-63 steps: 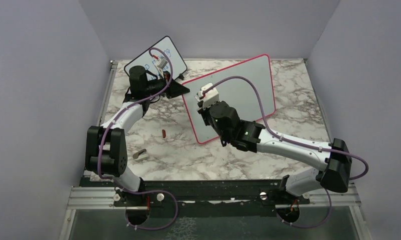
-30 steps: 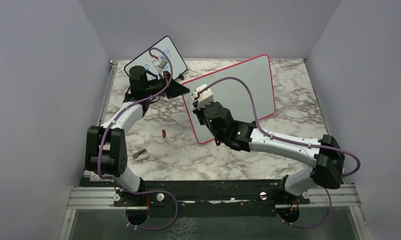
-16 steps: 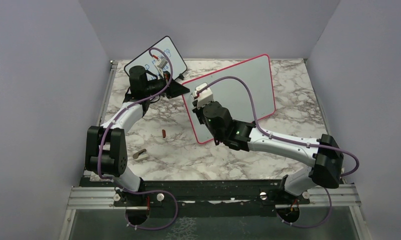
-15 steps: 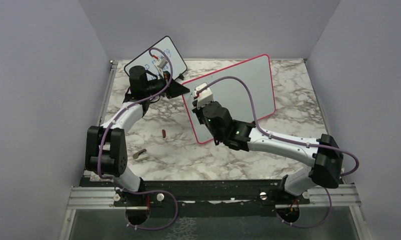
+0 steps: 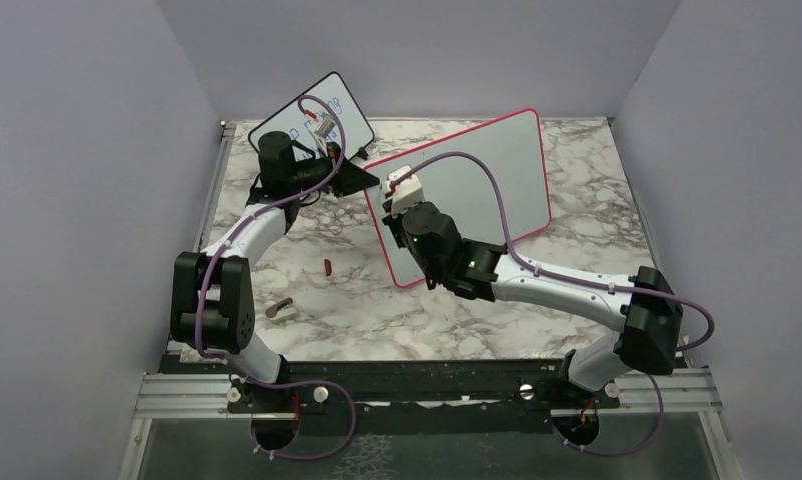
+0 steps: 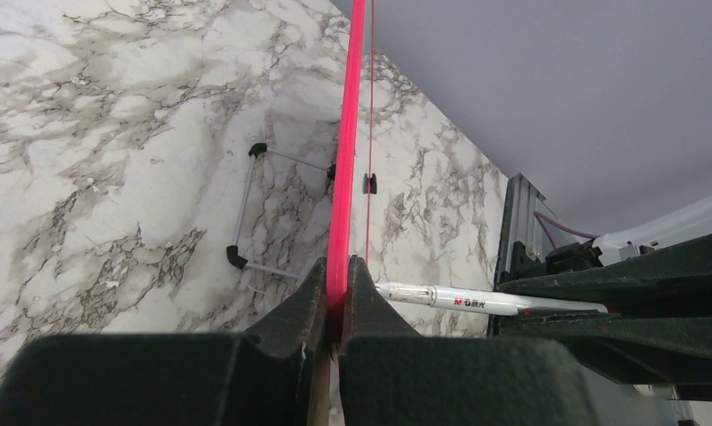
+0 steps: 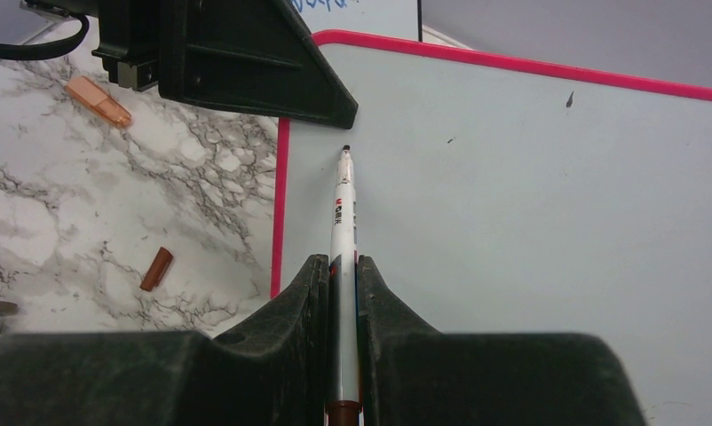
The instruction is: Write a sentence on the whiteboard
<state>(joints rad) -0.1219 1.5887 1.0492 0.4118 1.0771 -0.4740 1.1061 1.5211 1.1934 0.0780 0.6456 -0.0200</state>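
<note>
The whiteboard, white with a red-pink frame, stands tilted on the marble table. My left gripper is shut on its upper left edge. In the left wrist view that frame runs edge-on between the closed jaws. My right gripper is shut on a white marker. The marker's dark tip sits at the board's face near the top left corner. The sentence does not show; the face I see is blank apart from small specks.
A smaller black-framed board with blue writing stands behind the left arm. A brownish-red marker cap lies on the table left of the whiteboard, and a small grey object lies nearer the left arm's base. Grey walls enclose the table.
My right arm has slid the marker left along the board toward its top left corner. The left gripper and the whiteboard have stayed put.
</note>
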